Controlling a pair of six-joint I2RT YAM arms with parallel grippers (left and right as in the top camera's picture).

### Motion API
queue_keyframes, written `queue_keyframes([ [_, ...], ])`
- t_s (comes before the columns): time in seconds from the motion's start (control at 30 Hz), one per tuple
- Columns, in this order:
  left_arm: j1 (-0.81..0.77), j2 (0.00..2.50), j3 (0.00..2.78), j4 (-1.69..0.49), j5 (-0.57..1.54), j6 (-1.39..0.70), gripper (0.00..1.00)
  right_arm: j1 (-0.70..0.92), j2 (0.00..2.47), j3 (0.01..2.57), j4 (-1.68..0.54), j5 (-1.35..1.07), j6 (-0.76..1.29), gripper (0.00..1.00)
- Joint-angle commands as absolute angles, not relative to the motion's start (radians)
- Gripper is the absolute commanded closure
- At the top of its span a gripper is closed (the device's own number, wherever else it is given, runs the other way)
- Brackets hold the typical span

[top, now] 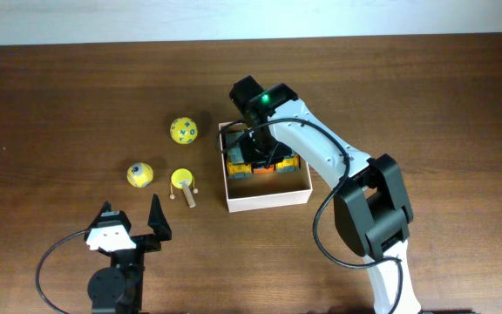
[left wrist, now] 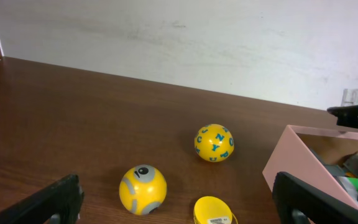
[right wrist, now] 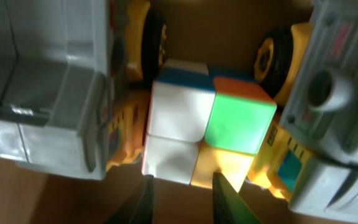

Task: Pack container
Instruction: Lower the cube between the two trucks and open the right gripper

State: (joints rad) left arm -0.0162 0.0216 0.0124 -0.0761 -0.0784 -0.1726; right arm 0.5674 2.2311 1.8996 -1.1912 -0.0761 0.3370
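The container is a shallow white-walled box right of the table's middle; its near wall also shows in the left wrist view. Inside it lie yellow-and-grey toy trucks and a small coloured cube wedged between them. My right gripper hangs down inside the box. Its jaws stand a little apart at the cube's near edge, which shows between their tips. My left gripper rests wide open near the front left, holding nothing.
Left of the box lie a yellow ball with blue letters, a yellow ball with grey markings and a yellow disc toy on a wooden stick. All three show ahead of the left gripper.
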Motion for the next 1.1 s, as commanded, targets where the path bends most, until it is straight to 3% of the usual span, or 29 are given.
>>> queue_keyframes([
  [0.0, -0.01, 0.017, 0.009, -0.08, -0.067, -0.156, 0.01, 0.575, 2.214, 1.881, -1.169, -0.043, 0.338, 0.74],
  [0.4, -0.01, 0.017, 0.009, -0.08, -0.067, -0.156, 0.01, 0.575, 2.214, 1.881, -1.14, 0.017, 0.338, 0.73],
  [0.53, -0.01, 0.017, 0.009, -0.08, -0.067, -0.156, 0.01, 0.575, 2.214, 1.882, -1.163, 0.0, 0.339, 0.8],
  [0.97, -0.01, 0.017, 0.009, -0.08, -0.067, -0.156, 0.01, 0.576, 2.11, 1.904, -1.27, -0.011, 0.343, 0.79],
  [1.07, -0.01, 0.017, 0.009, -0.08, -0.067, -0.156, 0.01, 0.577, 2.109, 1.903, -1.281, -0.014, 0.351, 0.83],
])
